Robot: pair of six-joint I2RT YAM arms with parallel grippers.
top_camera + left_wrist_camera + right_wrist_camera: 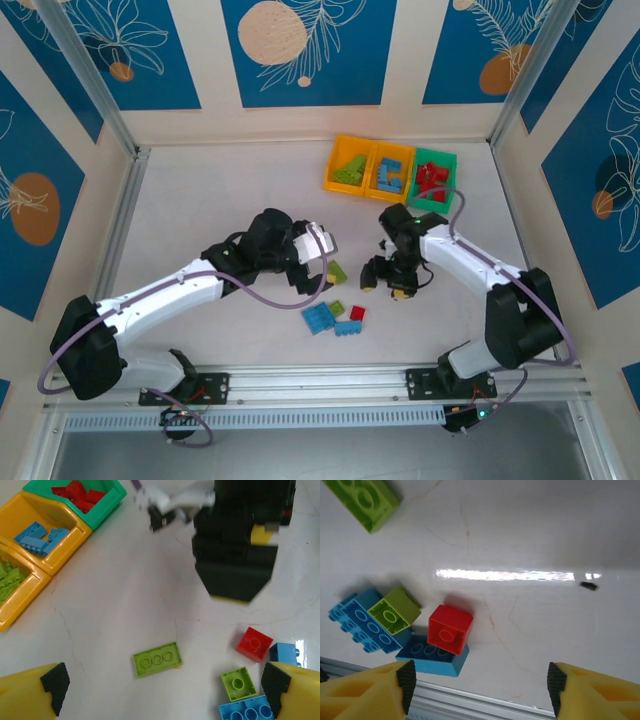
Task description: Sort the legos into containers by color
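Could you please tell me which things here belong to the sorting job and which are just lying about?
Job: long lime brick, small lime brick, red brick, three blue bricks, loose on the table; green bin holding reds, middle yellow bin holding blues, end yellow bin holding limes.
Lying about: black speck, metal rail, patterned wall panels.

The table [220,190] is taken in whole from high above its near edge by the top external camera. From the left wrist the surface is viewed closely at a slant, towards the containers [67,552]. From the right wrist it is viewed nearer still (almost straight down). The red lego [450,629] and its neighbours are shared by all three views.
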